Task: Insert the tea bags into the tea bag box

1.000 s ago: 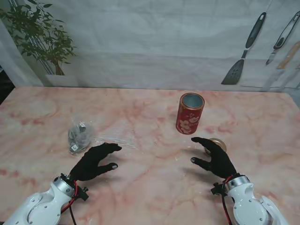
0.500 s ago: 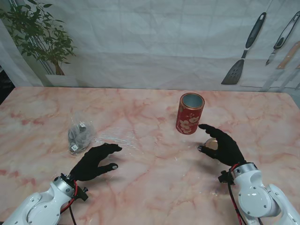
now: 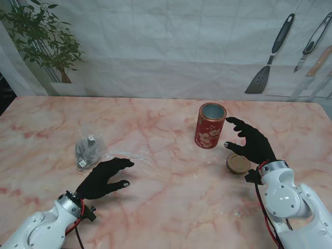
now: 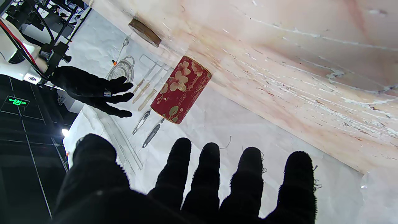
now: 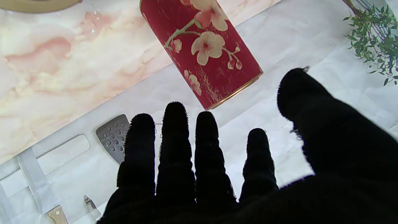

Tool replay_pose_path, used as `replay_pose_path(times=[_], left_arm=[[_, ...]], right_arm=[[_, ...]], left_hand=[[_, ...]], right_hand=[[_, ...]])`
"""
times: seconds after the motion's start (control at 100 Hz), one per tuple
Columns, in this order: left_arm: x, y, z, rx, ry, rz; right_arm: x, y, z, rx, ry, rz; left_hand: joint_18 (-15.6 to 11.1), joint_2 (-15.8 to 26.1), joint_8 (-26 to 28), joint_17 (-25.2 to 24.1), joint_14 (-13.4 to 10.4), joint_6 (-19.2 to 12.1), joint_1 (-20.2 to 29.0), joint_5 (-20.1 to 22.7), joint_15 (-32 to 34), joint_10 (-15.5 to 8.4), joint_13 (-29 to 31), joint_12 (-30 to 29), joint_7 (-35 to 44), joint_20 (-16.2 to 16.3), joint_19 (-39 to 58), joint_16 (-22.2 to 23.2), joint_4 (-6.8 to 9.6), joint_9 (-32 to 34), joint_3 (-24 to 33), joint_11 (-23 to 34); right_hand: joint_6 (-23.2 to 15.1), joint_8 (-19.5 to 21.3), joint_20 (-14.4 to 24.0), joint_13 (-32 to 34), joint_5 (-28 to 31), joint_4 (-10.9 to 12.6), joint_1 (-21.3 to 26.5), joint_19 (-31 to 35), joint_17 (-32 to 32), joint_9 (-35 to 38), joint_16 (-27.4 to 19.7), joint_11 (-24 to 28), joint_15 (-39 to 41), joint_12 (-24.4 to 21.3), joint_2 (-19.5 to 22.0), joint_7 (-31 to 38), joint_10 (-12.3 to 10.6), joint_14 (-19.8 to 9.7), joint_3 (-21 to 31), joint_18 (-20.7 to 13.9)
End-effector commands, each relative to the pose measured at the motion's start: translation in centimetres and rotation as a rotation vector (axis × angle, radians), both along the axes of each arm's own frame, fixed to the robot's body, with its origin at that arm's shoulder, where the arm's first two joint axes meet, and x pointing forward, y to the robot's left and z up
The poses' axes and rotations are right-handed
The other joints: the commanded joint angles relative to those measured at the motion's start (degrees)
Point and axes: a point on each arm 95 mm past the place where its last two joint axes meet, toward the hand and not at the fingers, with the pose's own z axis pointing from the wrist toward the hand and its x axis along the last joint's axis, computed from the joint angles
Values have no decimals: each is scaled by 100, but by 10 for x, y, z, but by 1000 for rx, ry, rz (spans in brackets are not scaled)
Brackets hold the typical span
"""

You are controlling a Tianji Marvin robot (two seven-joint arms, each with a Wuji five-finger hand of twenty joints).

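Your right robot hand (image 3: 250, 143) is spread and empty beside the open red tin (image 3: 210, 125), so wrap it low and gently, while the left robot hand (image 3: 106, 177), also empty, goes for the bagged tea (image 3: 88, 151).

Both my hands wear fuzzy black knit gloves: the left hand (image 3: 106, 178) and the right hand (image 3: 252, 146) each show a small pale patch on the thumb. Behind each glove sits a silver wrist ring (image 3: 70, 203), then glossy white rounded arm shells (image 3: 284, 201). Red and black cables (image 3: 79, 224) loop beside both wrists.
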Motion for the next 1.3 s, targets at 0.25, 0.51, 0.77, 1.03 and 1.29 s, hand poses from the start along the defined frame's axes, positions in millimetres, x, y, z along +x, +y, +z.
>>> replay_pose_path(times=[0.25, 0.51, 0.77, 1.03, 1.29], left_arm=[[1, 2, 5, 22, -10, 0], [1, 3, 7, 31, -16, 2], [2, 4, 9, 34, -16, 2], [2, 4, 9, 34, -12, 2], [2, 4, 10, 34, -10, 2]], right_arm=[[23, -2, 13, -40, 14, -19], [39, -3, 18, -99, 56, -37], [54, 2, 21, -164, 84, -38], [67, 11, 22, -197, 103, -21], [76, 21, 25, -217, 115, 8]], left_hand=[[-24, 61, -5, -28, -60, -114, -9, -202, -193, -213, -42, -68, -6, 76, -32, -12, 126, -145, 0, 24], [-18, 66, -5, -22, -72, -115, -11, -205, -193, -218, -39, -68, -6, 75, -29, -12, 125, -144, -3, 23], [-14, 65, -4, -22, -73, -116, -9, -196, -192, -218, -29, -68, -3, 73, -28, -12, 124, -138, -4, 23], [-18, 74, -4, -21, -62, -114, 0, -191, -192, -212, -27, -68, -2, 73, -24, -12, 124, -131, -2, 24], [-14, 77, -4, -23, -62, -113, 4, -193, -193, -213, -28, -68, -3, 73, -22, -12, 122, -130, -3, 24]], right_hand=[[-284, -14, 39, 330, -350, 44, 419, 397, 127, 163, 251, 397, 437, 231, -203, -91, -130, -32, 262, 162], [-343, -14, 33, 469, -399, 45, 717, 645, 221, 233, 402, 767, 769, 382, -79, -69, -229, -73, 297, 196], [-397, -7, 40, 591, -387, 51, 948, 827, 315, 287, 502, 1024, 1012, 492, 74, 25, -313, -119, 335, 228], [-422, -13, 35, 656, -431, 46, 1050, 921, 385, 322, 538, 1136, 1122, 534, 182, 128, -365, -151, 313, 218], [-443, -53, 19, 681, -496, 50, 1085, 954, 401, 320, 544, 1174, 1155, 545, 246, 176, -381, -170, 288, 225]])
